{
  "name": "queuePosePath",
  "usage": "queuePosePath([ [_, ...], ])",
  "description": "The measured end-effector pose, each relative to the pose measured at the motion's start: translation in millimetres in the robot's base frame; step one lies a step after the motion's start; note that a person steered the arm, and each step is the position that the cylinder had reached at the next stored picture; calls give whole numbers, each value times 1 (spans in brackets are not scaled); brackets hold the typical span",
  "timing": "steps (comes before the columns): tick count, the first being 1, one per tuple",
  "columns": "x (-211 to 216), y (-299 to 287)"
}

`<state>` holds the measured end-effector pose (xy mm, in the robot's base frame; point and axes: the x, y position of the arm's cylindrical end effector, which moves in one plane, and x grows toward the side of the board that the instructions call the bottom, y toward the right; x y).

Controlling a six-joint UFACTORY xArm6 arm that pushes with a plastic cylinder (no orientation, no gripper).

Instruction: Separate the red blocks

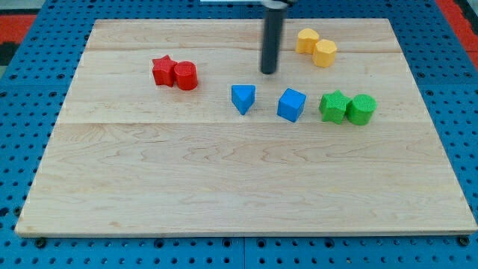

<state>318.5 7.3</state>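
Two red blocks sit touching at the board's upper left: a red star block point(162, 70) and a red cylinder point(185, 76) on its right. My tip point(269, 72) is at the upper middle of the board, well to the right of the red pair and apart from them. It stands above and between the blue triangular block point(243, 98) and the blue cube point(291, 104).
Two yellow blocks point(317, 46) touch each other at the upper right. A green star block point(334, 106) and a green cylinder point(361, 109) touch at the right. The wooden board point(239, 187) lies on a blue pegboard.
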Motion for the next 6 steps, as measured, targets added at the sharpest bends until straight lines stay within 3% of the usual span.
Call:
queuePosePath([
  [1,-8,-75],
  [2,16,-117],
  [3,42,-119],
  [5,47,-166],
  [6,75,-155],
])
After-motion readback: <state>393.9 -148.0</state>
